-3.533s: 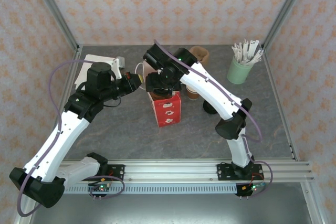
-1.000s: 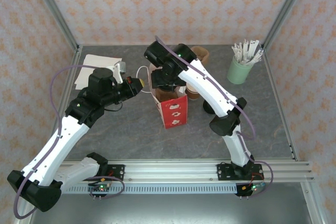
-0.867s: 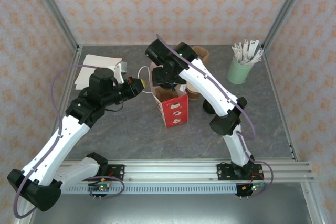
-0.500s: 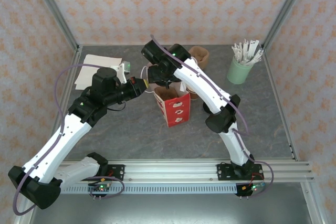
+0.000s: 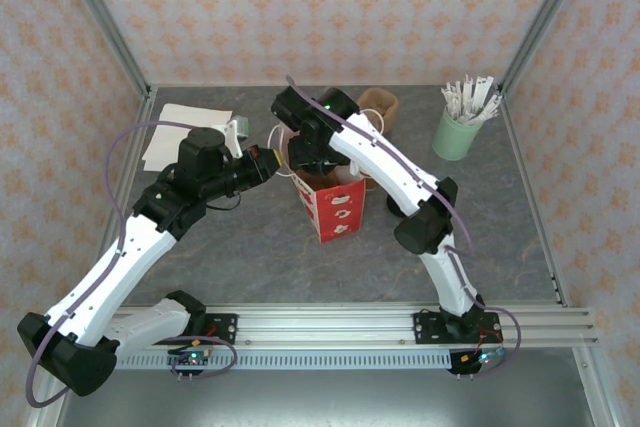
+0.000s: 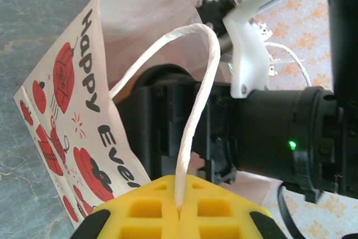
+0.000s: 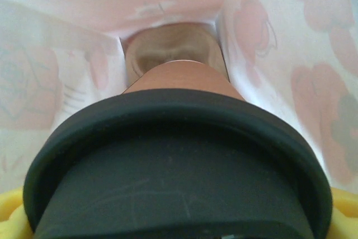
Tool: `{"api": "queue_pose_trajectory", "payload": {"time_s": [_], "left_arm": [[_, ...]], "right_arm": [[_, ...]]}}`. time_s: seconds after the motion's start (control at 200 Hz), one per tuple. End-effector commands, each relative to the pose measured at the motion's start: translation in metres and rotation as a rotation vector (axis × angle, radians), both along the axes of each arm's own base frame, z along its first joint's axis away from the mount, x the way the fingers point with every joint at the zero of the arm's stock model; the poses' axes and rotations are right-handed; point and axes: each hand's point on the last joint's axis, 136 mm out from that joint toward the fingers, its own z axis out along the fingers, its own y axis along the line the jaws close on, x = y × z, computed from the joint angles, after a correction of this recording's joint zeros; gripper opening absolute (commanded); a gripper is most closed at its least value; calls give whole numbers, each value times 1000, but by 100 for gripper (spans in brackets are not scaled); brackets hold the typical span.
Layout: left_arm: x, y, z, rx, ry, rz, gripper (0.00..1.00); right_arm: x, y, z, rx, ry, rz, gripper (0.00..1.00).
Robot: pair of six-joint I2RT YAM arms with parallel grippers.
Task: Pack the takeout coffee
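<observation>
paper bag [image 6: 61, 102], black lettering "Happy Eve", partly hidden

Bag [image 5: 335, 209] mouth is blocked: we see the right gripper [image 5: 314, 162] down in it, clamped on the cup [image 7: 179, 110]. Paper walls sit close around the cup, with little room either side. Left of the bag, the left gripper [image 6: 179, 208] pinches the handle [image 6: 196, 99]. The right arm [image 5: 390, 162] crosses right of the bag. Table [image 5: 250, 257] in front of the bag is open. A brown tray [image 5: 382, 104] sits behind the bag.
</observation>
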Motion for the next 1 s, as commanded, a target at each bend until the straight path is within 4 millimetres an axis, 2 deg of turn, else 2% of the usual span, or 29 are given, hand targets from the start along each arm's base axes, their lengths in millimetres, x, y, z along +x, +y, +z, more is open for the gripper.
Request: {"api": "queue_pose_trajectory", "payload": {"time_s": [0.0, 0.165, 0.415, 0.996], "left_arm": [[-2, 3, 8, 4, -15, 19, 0], [-1, 3, 7, 9, -13, 22, 0], [-3, 4, 5, 18, -8, 20, 0], [-4, 3, 8, 29, -11, 9, 0]], "right_arm": [[-25, -22, 32, 23, 15, -6, 78], [-43, -33, 27, -24, 84, 13, 78], [-53, -28, 5, -23, 167, 41, 78], [-45, -43, -30, -43, 250, 10, 78]]}}
